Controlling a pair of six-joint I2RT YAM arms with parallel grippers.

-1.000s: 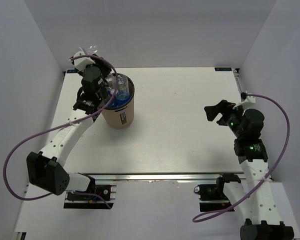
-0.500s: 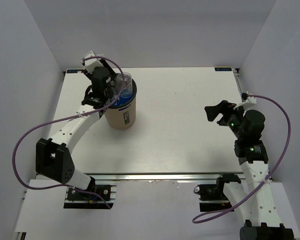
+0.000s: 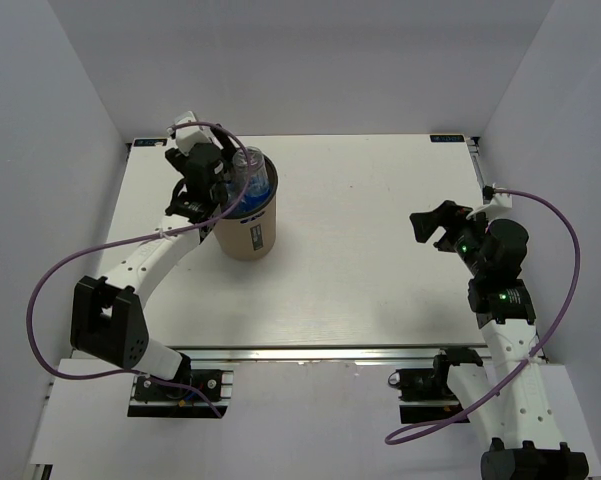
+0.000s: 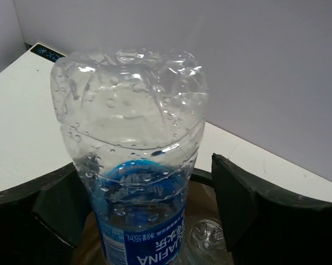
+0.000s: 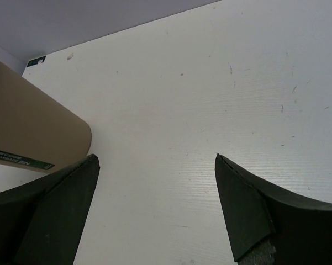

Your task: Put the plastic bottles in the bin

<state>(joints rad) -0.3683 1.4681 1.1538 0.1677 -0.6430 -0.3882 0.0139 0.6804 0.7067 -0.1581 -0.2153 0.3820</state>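
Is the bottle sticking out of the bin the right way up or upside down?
Upside down. The bottle has its bumpy base on top, above the rim of the bin, and its label end goes down inside.

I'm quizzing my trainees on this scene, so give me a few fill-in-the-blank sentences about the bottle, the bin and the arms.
1. The plastic bottle between the left arm's jaws stands inside the ___.
2. The bin stands on the ___ half of the table.
3. The bottle's label is ___.
4. The right arm's jaws are open and hold ___.

Missing words: bin; left; blue; nothing.
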